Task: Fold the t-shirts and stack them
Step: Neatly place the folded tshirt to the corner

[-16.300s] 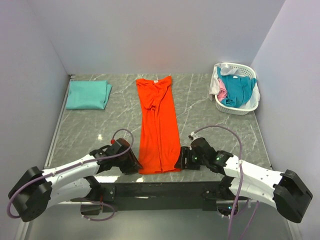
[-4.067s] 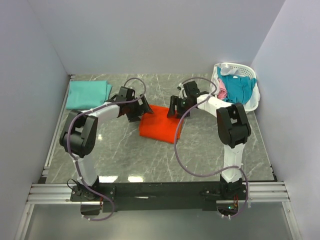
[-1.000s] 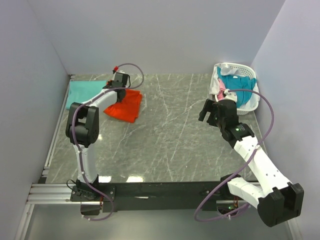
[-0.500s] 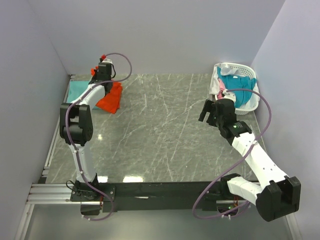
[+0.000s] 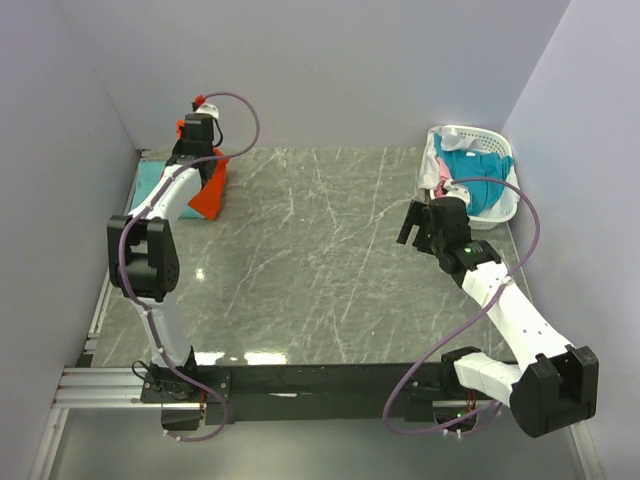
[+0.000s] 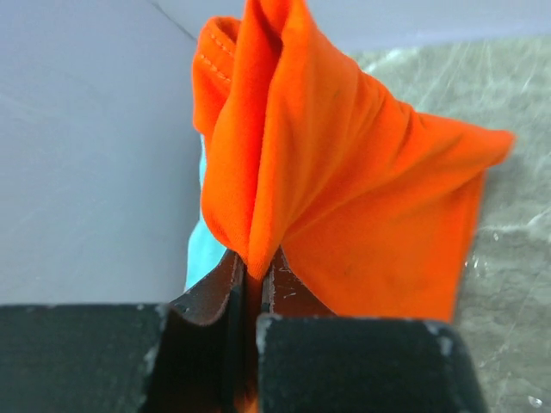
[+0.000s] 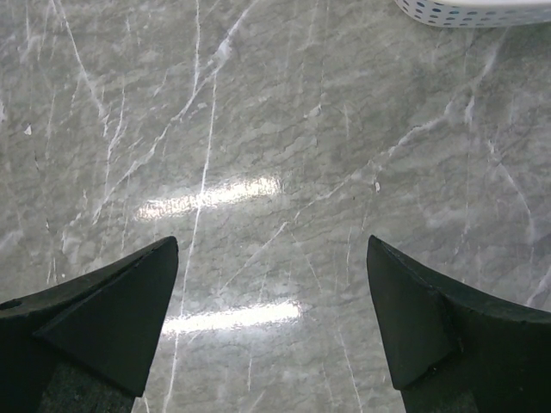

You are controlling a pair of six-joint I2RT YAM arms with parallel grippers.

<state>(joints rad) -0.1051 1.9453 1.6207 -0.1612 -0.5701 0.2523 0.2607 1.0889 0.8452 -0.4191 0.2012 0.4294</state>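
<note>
My left gripper (image 5: 198, 140) is shut on the folded orange t-shirt (image 5: 208, 186), which hangs from it at the far left over the folded mint-green t-shirt (image 5: 150, 182). In the left wrist view the orange t-shirt (image 6: 344, 189) is pinched between the fingers (image 6: 211, 297), with a strip of the mint-green t-shirt (image 6: 205, 249) behind. My right gripper (image 5: 412, 222) is open and empty above bare table, left of the basket; the right wrist view shows its fingers (image 7: 112, 301) spread wide over the marble. Teal-blue (image 5: 478, 172), pink (image 5: 441, 176) and white t-shirts lie in the basket.
The white slotted basket (image 5: 500, 215) stands at the far right corner; its rim shows in the right wrist view (image 7: 482, 10). Grey walls close in the table (image 5: 330, 260) at the back and both sides.
My left gripper has carried the orange t-shirt leftward and farther back, lifting it over the mint-green one. The right arm has risen and moved toward the basket.
</note>
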